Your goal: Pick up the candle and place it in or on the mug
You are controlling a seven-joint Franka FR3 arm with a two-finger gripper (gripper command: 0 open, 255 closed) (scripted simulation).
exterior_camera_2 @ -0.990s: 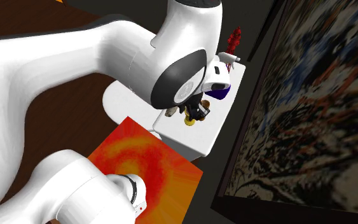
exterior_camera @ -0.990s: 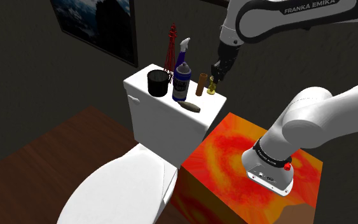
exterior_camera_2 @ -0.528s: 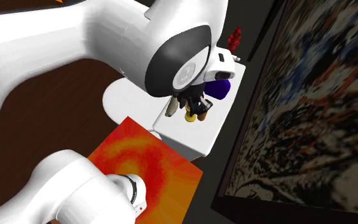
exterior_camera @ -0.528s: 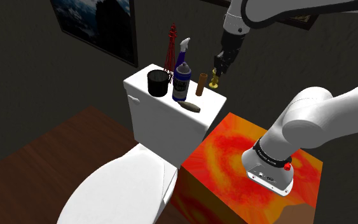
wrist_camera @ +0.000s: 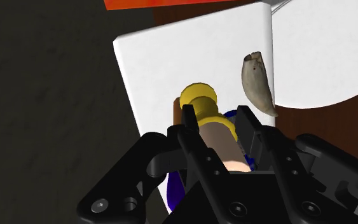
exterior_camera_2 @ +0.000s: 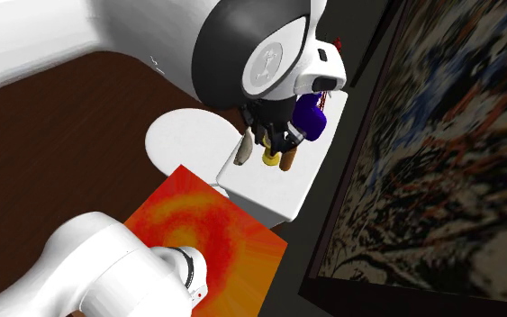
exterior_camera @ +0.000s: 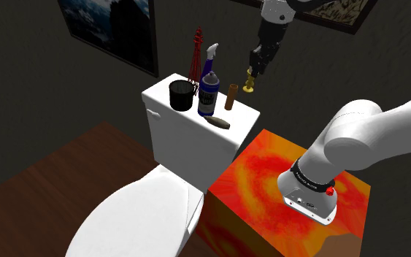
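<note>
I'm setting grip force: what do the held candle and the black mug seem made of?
The candle, clasped in the gripper: a pale beige, matte stick that looks like wax, on a yellow base that could be brass or just paint. The mug: plain black, dull, no sheen; ceramic or plastic, cannot tell.

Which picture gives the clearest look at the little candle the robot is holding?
The wrist view: the candle, yellow base outward, sits close up, clasped in the gripper. The shoulder view shows it tiny, hanging above the toilet tank. The second exterior view shows mostly its yellow end beneath the hand.
</note>
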